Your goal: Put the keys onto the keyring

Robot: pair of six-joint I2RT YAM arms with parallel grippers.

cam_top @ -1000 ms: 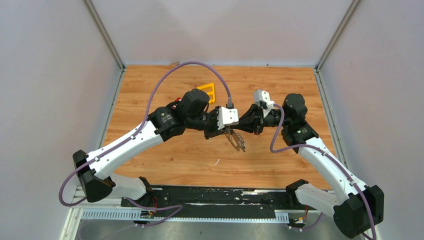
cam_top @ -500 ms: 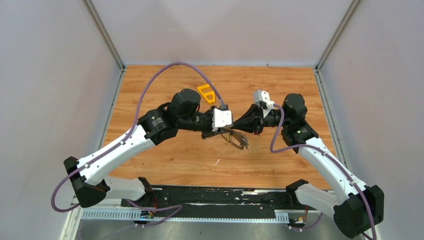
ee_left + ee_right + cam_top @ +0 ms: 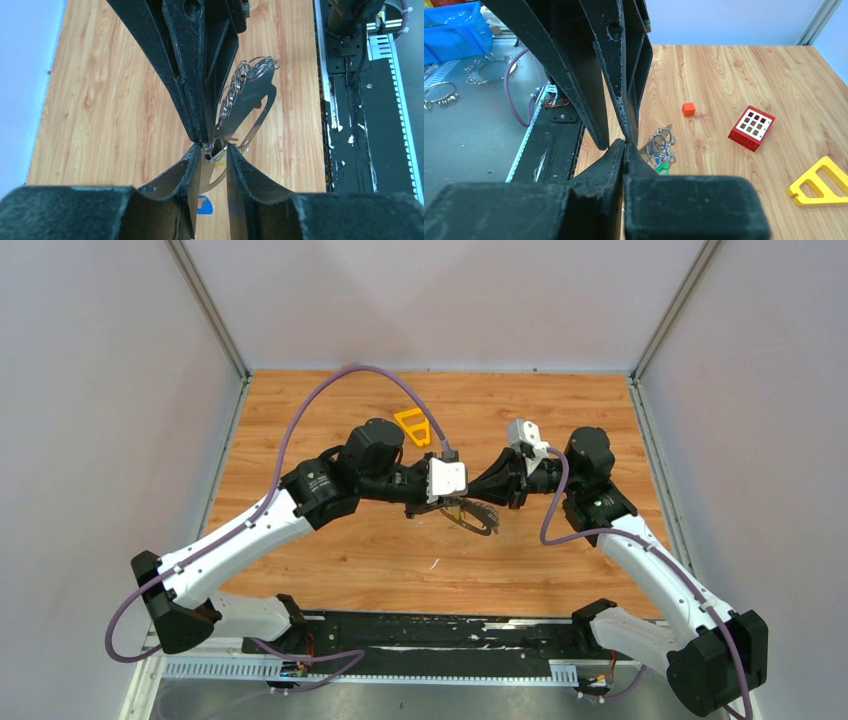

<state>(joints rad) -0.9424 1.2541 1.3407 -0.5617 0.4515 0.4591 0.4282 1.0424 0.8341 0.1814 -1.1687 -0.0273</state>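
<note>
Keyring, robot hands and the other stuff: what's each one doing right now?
keyring: up off the table, tilted.
keys: bunched, hanging on the keyring.
right gripper: shut on the keyring's end.
left gripper: jaws slightly apart around one small ring; grip unclear.
yellow frame: flat on the table.
red brick: lying on the table.

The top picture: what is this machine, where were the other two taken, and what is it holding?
Two robot arms on a wooden table, seen from above. The other pictures come from a camera on each wrist, looking along its black fingers. The right gripper is shut and seems to pinch the grey keyring. The left gripper meets it, fingers slightly apart around a small piece; whether it grips is unclear. On the table lie a yellow frame, a red brick and an orange block.
</note>
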